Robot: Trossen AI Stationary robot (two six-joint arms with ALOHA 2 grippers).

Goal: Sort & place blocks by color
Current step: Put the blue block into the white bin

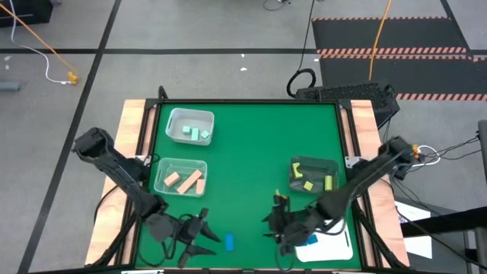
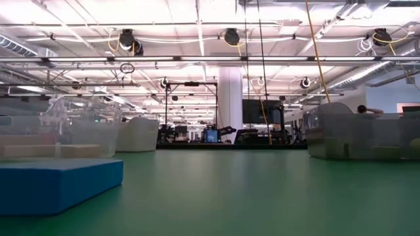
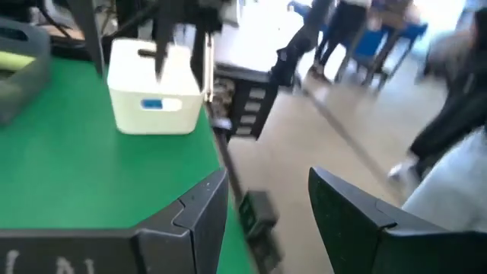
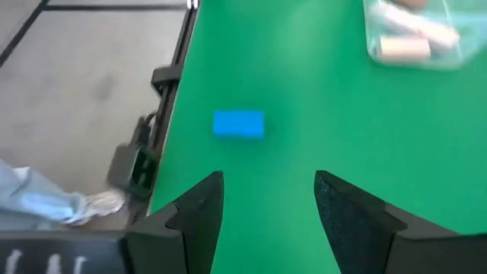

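Note:
One blue block [image 1: 229, 242] lies flat on the green table near its near edge, between my two grippers; the right wrist view shows this blue block [image 4: 238, 123] ahead of the open fingers, and it fills the low view's left foreground [image 2: 59, 183]. My left gripper [image 1: 204, 232] hovers open just left of it, pointing right. My right gripper [image 1: 274, 221] hovers open to its right, pointing left. Another blue block [image 1: 308, 242] lies in the white tray [image 1: 335, 247]. Mint blocks [image 1: 199, 134], salmon blocks [image 1: 183, 180] and yellow blocks [image 1: 310, 185] lie in separate bins.
The mint bin [image 1: 173, 122] and the salmon bin [image 1: 161, 169] stand on the table's left half; the bin with yellow blocks [image 1: 332, 166] stands on the right. The white tray [image 3: 152, 114] sits at the near right corner. The table's near edge is close to both grippers. People move in the room beyond.

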